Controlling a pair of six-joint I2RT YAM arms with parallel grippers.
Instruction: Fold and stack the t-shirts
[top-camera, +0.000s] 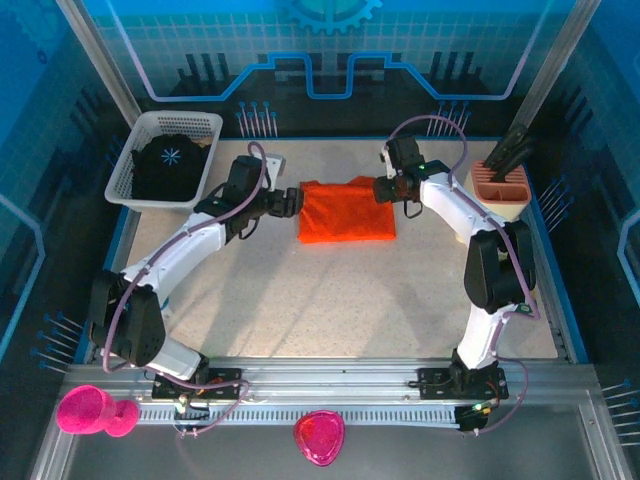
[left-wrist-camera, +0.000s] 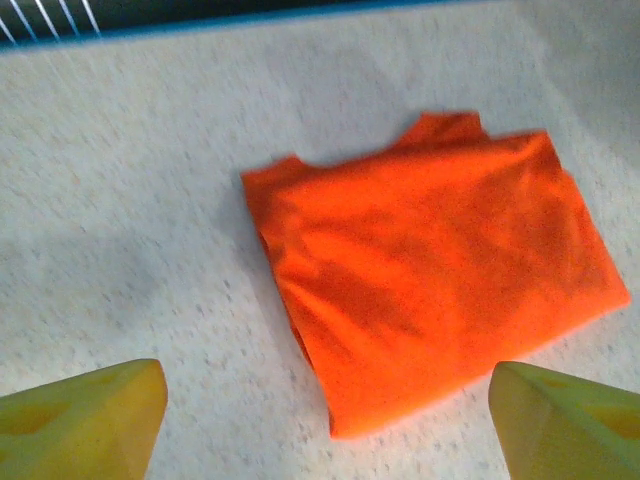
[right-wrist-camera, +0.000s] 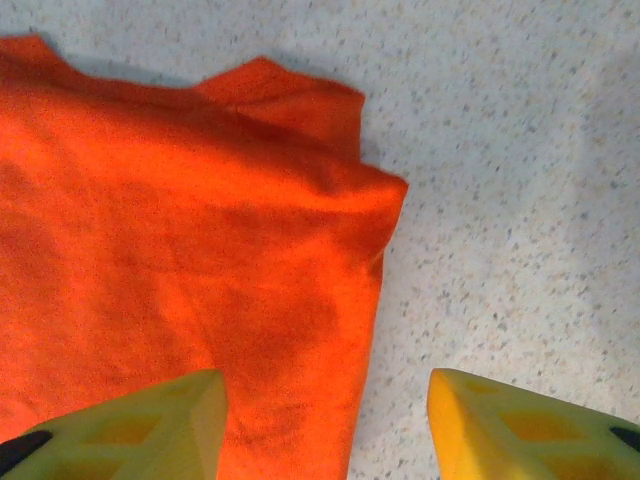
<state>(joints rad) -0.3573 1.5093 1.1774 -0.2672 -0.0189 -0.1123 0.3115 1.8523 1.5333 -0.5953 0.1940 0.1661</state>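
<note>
Top external: folded orange t-shirt (top-camera: 346, 210) lying flat near the middle of the tabletop (top-camera: 300, 300), between the left end effector (top-camera: 291, 203) at its left edge and the right end effector (top-camera: 383, 188) at its far right corner. Black t-shirt (top-camera: 172, 165) bunched in the white basket (top-camera: 185, 115) at far left, well apart.

Left wrist: yellow fingers (left-wrist-camera: 80, 420) spread wide above the cloth's edge, gripping nothing. Right wrist: fingers (right-wrist-camera: 140, 420) parted at a middling gap, one over cloth, one over bare tabletop, nothing pinched.

Probably light, limp and soft, not fragile, not slippery. Likely to sag and come unfolded if lifted at a single point. Best pinched through all layers at two corners or along a folded edge, both sides together, and kept level.
</note>
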